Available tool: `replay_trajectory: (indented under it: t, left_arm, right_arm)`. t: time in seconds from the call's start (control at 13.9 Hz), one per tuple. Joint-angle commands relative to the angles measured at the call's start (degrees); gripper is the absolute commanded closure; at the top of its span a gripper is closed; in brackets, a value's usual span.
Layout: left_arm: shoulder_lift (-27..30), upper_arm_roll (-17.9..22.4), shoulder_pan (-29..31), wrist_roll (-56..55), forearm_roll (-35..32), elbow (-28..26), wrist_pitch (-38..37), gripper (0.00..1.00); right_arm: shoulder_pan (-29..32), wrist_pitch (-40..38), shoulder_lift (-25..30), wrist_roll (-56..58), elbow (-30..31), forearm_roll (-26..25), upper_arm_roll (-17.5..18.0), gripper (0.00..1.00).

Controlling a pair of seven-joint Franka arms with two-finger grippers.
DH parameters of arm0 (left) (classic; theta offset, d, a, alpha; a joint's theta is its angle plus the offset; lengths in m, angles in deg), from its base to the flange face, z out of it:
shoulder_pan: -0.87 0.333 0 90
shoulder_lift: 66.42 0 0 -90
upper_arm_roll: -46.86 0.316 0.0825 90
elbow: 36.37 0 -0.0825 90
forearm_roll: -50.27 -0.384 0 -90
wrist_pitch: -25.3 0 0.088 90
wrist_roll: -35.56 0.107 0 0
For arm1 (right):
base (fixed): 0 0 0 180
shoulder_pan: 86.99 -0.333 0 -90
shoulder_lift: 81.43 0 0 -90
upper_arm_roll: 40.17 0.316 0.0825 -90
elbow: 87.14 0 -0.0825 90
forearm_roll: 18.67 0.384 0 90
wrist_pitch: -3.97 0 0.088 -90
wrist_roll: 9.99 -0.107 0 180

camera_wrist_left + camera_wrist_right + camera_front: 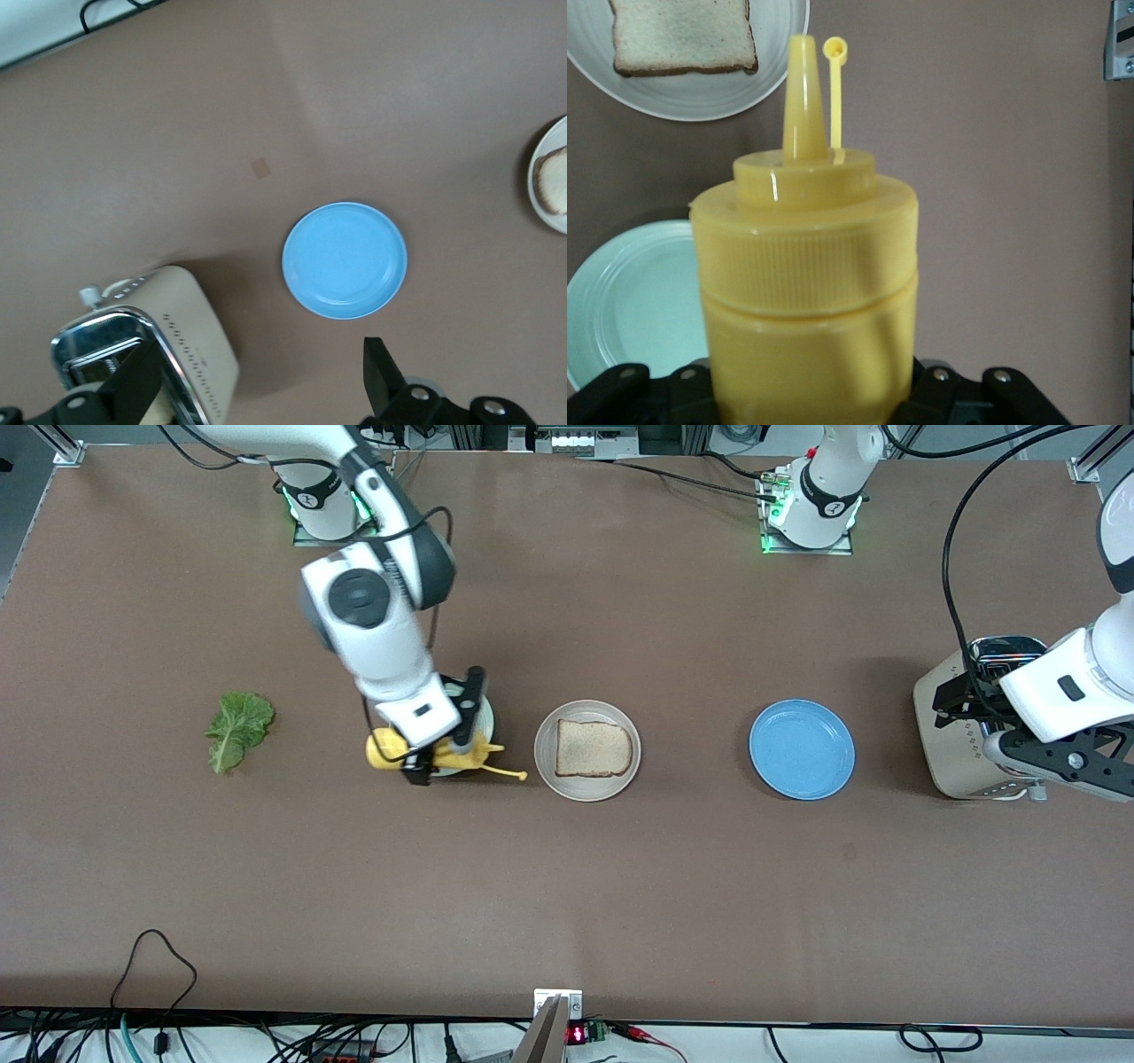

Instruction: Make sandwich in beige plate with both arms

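The beige plate (pixel 542 760) lies mid-table with one bread slice (pixel 594 748) on it; the right wrist view shows this plate (pixel 700 102) and the bread (pixel 682 35) too. A green lettuce leaf (pixel 237 729) lies on the table toward the right arm's end. My right gripper (pixel 440 755) is shut on a yellow squeeze bottle (pixel 383 747) over the mint-green plate (pixel 484 710). The bottle (pixel 806 292) is tipped, its uncapped nozzle pointing toward the beige plate. My left gripper (pixel 961 700) hangs open over the toaster (pixel 952 766), holding nothing.
A blue plate (pixel 802 748) lies bare between the beige plate and the toaster, and it shows in the left wrist view as well (pixel 344 259). The toaster (pixel 190 328) stands at the left arm's end. Cables run along the table edge nearest the front camera.
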Motion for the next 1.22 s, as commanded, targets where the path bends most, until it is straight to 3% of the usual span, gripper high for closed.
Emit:
replay_trajectory:
  t: [0.0,0.07,0.22,0.36,0.43,0.57,0.79,1.15]
  left_arm:
    - [-0.6,-0.5,1.2,-1.9,1.8,1.1,-1.1,0.0]
    - [0.0,-0.1,0.8,-2.8,2.1,0.2,-0.6,0.0]
    - [6.9,2.5,-0.9,-4.0,4.7,-9.6,3.4,0.0]
    - [15.2,11.2,-6.4,-4.0,9.6,-22.2,11.0,0.0]
    - [17.5,16.2,-10.1,-4.0,10.0,-25.6,13.4,0.0]
    - [19.3,18.9,-12.8,-4.1,9.8,-27.4,13.4,0.0]
    - [20.1,18.8,-12.6,-4.9,9.2,-28.9,13.1,0.0]
    - [19.8,18.6,-12.5,-5.0,9.2,-28.2,11.2,0.0]
  right_arm:
    - [-4.0,-1.6,-3.7,-8.8,-2.8,-8.5,-0.8,0.7]
    - [-5.6,-3.4,-5.4,-12.2,-4.5,-11.7,-0.8,0.71]
    - [-9.6,-11.4,-9.9,-17.6,-10.9,-18.0,-0.8,0.7]
    - [-13.1,-17.6,-14.2,-20.4,-16.4,-22.0,-0.9,0.7]
    - [-14.5,-18.9,-15.5,-21.7,-17.6,-24.1,-1.0,0.7]
    - [-15.8,-19.9,-17.0,-23.0,-17.9,-26.6,-1.1,0.7]
    - [-17.8,-20.6,-18.6,-23.3,-17.9,-29.2,-1.9,0.7]
    - [-18.9,-20.7,-19.3,-23.9,-18.2,-29.2,-3.1,0.7]
